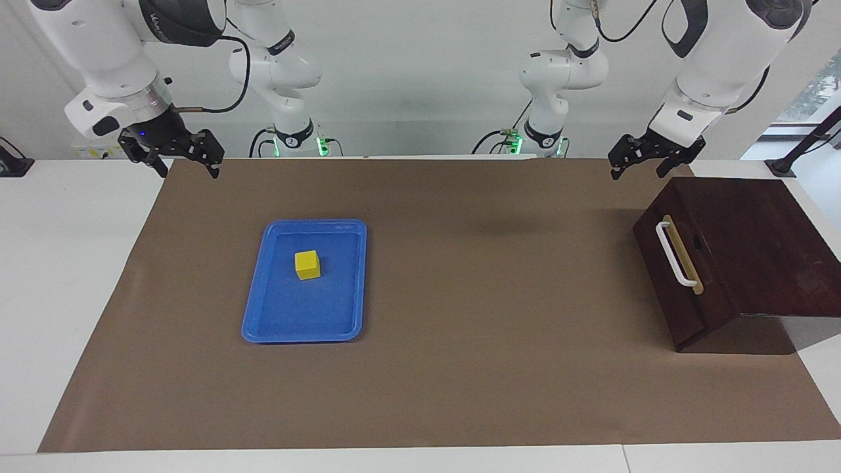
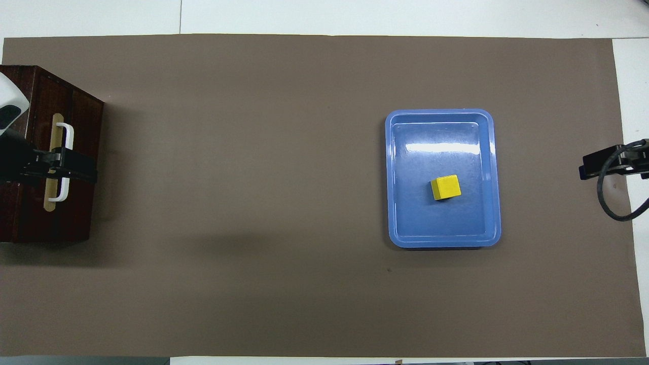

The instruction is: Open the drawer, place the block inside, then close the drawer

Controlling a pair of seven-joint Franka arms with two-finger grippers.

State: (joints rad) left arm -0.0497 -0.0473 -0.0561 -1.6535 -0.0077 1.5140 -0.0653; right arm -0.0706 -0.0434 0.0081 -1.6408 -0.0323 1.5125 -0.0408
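facing view, no readable writing, block [image 1: 307,265] in tray [image 1: 259,315]

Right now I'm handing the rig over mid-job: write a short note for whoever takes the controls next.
Left gripper: open, empty, raised over the mat's edge by the drawer box, not touching it.
Right gripper: open, empty, raised over the mat's edge at the right arm's end; waiting.
Drawer: shut, at the left arm's end; white handle untouched.
Block: in the blue tray, toward the right arm's end.
Done: nothing yet.
Left: open drawer, put block inside, close drawer.
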